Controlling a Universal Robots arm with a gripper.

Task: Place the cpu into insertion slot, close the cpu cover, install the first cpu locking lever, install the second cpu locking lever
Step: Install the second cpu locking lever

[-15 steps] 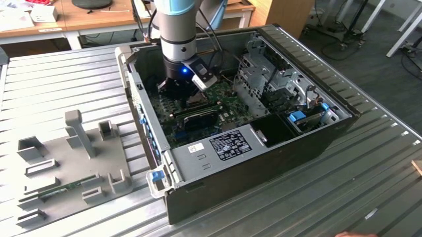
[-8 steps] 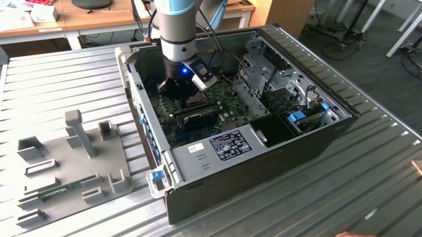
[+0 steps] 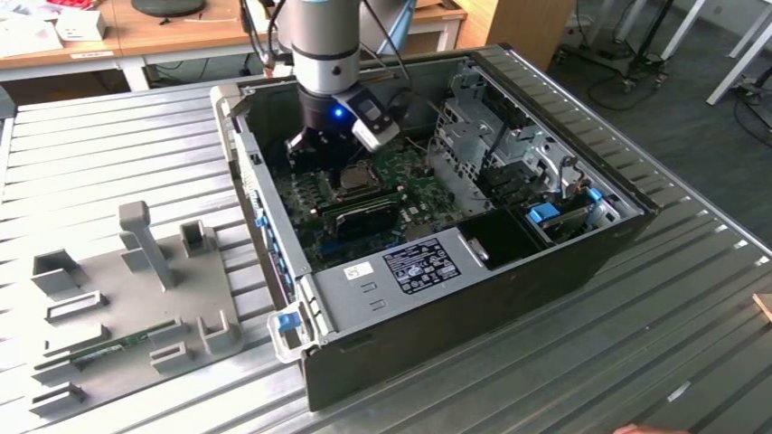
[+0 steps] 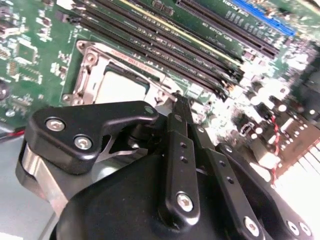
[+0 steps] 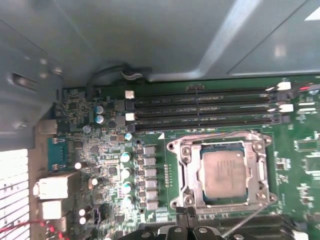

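The cpu, a dull silver square, lies flat in the insertion slot on the green board. The cpu cover, a silvery frame, lies down around it, and the chip shows through its window. My gripper hangs just off one edge of the socket with its black fingers together and nothing visible between them. A thin metal lever rod runs slanted along that same edge beside the fingertips. In the second wrist view the gripper sits right next to the cpu. In the exterior view the gripper is inside the open computer case, above the socket.
Long black memory slots run beside the socket. The case wall and drive cages close in around the board. A grey fixture plate with holders lies on the metal table at the exterior view's left.
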